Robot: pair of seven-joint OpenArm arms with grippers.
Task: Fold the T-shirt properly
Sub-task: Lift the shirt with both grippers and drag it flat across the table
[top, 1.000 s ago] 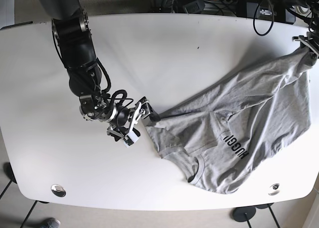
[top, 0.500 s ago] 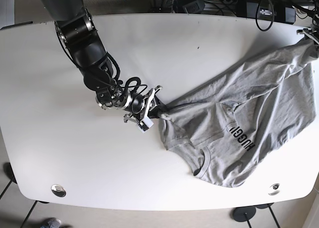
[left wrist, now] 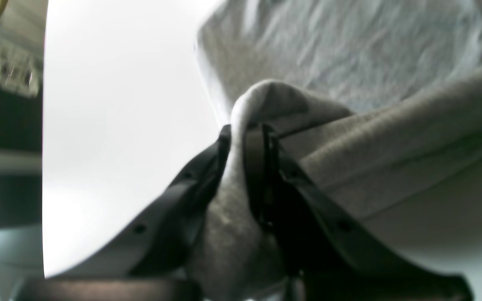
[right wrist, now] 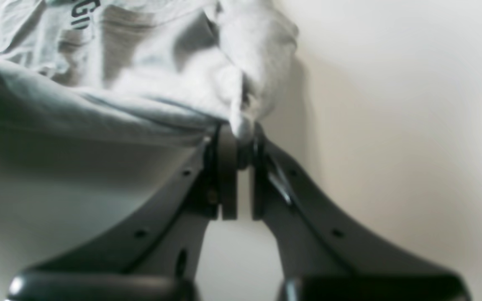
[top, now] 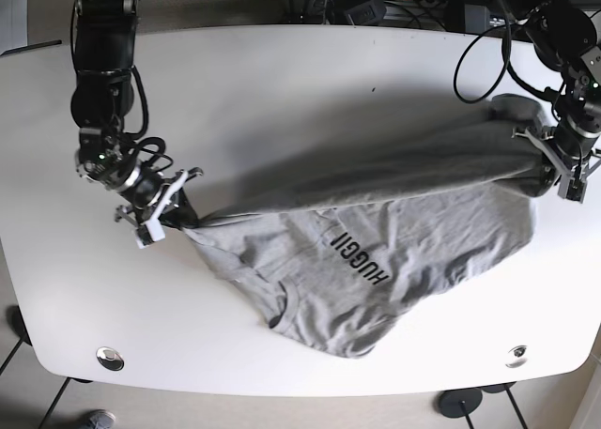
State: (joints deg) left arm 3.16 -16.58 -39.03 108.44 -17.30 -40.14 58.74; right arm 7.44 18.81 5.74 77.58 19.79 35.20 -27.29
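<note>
Grey jersey, the T-shirt [top: 376, 241] hung stretched between the two arms above the white surface [top: 310, 91], its upper edge pulled into a taut line from one grip to the other while the body, printed lettering [top: 354, 258] showing upside down, sagged toward the near edge with the collar [top: 286, 307] at the lower left. The right gripper [top: 172, 210], at the base view's left, had its fingers [right wrist: 228, 167] pressed together on a small bunched tip of cloth. The wrist view showed only that tip caught between the pads, with a narrow gap below it. The left gripper [top: 554, 161], at the base view's right, pinched a thicker fold, its fingers [left wrist: 257, 167] closed around a wad that wrapped over one pad.

The weaker hold seemed to be the right one. With so little fabric between the pads, any further pull along the taut edge could draw the tip out, and that side would drop onto the surface in a heap. Whether each arm held a matching corner could not be told; if not, laying the shirt down would likely leave it skewed or twisted, and the fold would come out crooked. The drooping body could also crease under itself on lowering.
</note>
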